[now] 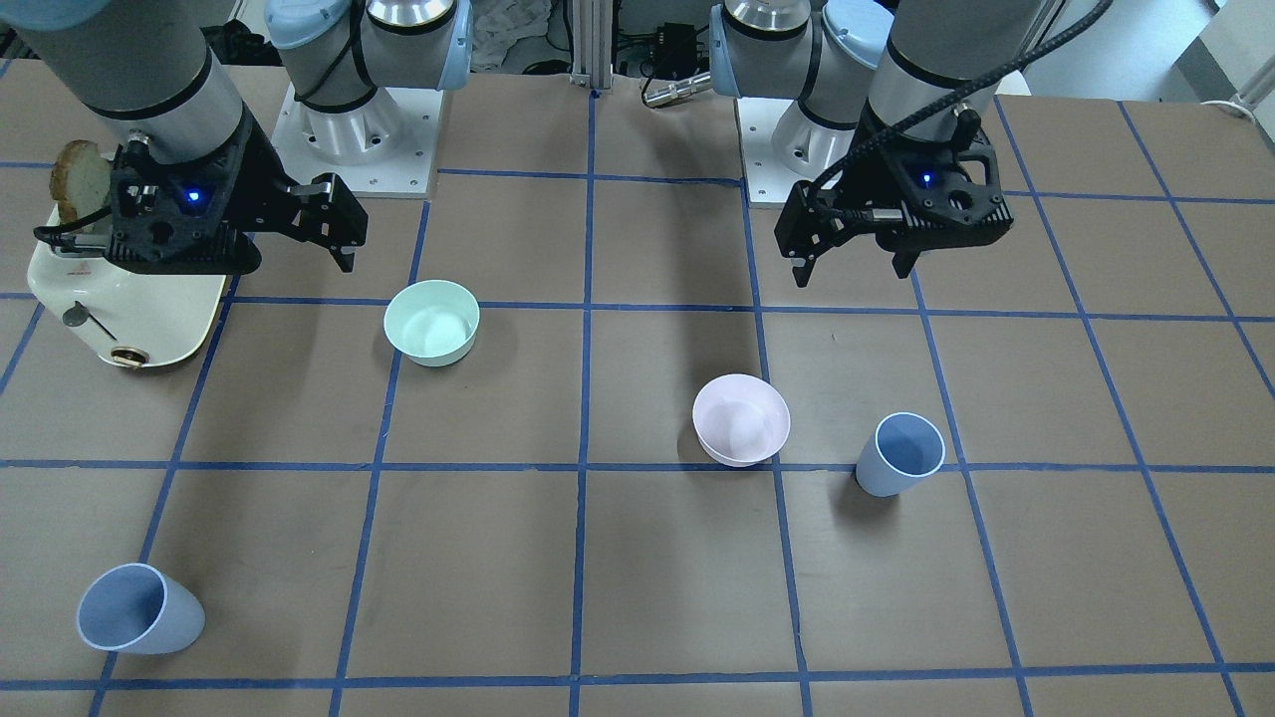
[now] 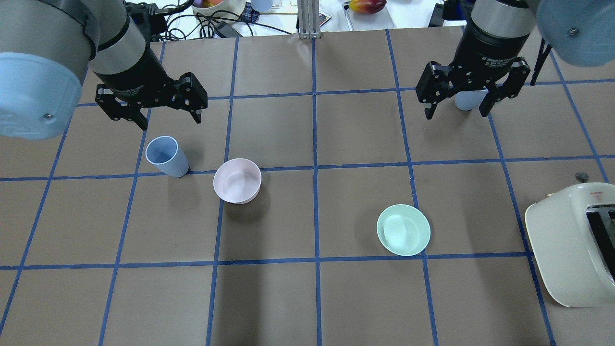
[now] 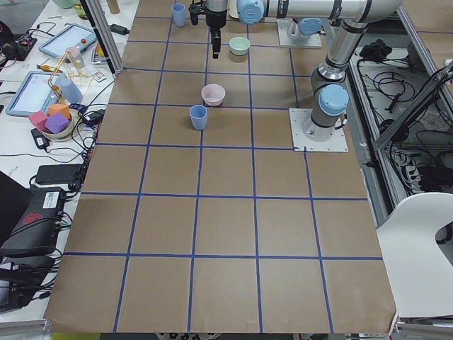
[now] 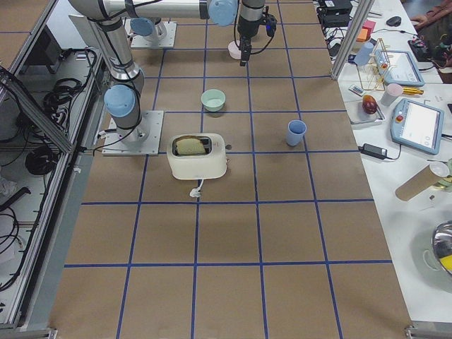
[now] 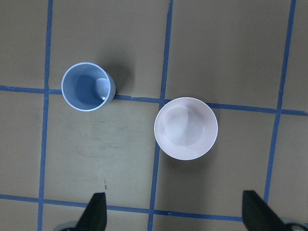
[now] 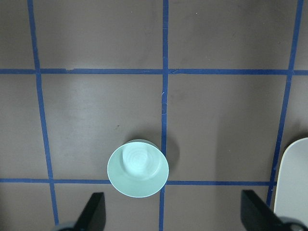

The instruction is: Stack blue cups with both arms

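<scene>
Pale blue plastic, two items, unstacked.

Item 1: first blue cup. It stands upright, mouth up, on the counter on the robot's left side. It is just beside the pink bowl and not touching it.

Item 2: second blue cup. It stands upright on the robot's right side, far out from the base and well apart from item 1. In the overhead view it is partly hidden behind the right pincer.

Left pincer: fingers spread wide, holding nothing, raised above the counter. Its wrist view shows the first blue cup and the pink bowl below, neither of them between the fingers.

Right pincer: fingers spread wide, empty, raised. Its wrist view shows the mint-green bowl and an edge of the toaster, but no cup.

Status, as judged: no step is complete. Neither cup is gripped, lifted or nested, so the task sits at its start.

Outstanding: each pincer closes on the cup on its own side, the two cups are brought together, and one is lowered into the other. The second blue cup needs the longer reach. The pink bowl crowds the first.
</scene>
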You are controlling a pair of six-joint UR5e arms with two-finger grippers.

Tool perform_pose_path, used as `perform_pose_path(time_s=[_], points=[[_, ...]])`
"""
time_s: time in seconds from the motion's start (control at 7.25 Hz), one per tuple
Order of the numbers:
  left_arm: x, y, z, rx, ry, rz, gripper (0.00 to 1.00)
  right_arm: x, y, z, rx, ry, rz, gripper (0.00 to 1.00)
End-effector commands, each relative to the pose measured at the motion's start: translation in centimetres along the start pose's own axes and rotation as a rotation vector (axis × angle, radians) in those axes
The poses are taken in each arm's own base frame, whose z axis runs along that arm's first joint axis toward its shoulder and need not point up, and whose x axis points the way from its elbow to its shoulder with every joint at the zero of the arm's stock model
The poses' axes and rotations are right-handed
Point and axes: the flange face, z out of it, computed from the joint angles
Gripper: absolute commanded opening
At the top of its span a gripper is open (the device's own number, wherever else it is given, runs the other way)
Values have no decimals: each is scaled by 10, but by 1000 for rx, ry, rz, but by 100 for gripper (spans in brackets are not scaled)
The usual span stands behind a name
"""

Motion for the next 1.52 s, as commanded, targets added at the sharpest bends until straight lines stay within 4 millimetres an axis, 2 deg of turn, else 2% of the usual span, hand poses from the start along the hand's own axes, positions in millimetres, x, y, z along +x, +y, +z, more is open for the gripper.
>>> perform_pose_path(time_s=[0.0,0.14,0.28,0.41,0.55,0.69,0.83,0.97,1.1,1.24,1.38], points=[[-23,-37,39,0,0,62,100,6,-4,0,5,8,-1,100],[-24,-56,62,12,3,82,100,16,-13,0,26,46,8,100],[-24,-69,100,-3,-8,158,100,40,-33,2,71,115,39,100],[-31,-76,146,14,-29,240,100,70,-53,3,114,112,90,100],[-45,-75,188,21,-45,236,100,91,-72,13,96,106,110,100],[-56,-72,211,-6,-46,224,100,101,-108,17,135,116,70,100],[-60,-72,223,-30,-46,231,100,114,-149,12,171,127,16,100],[-60,-73,233,-48,-44,231,75,135,-187,16,180,135,-28,100],[-60,-74,236,-52,-48,235,22,156,-212,32,161,137,-73,100],[-64,-77,235,-51,-93,234,0,177,-218,47,138,128,-56,100],[-65,-79,234,-44,-99,233,0,184,-220,57,114,126,-51,100]])
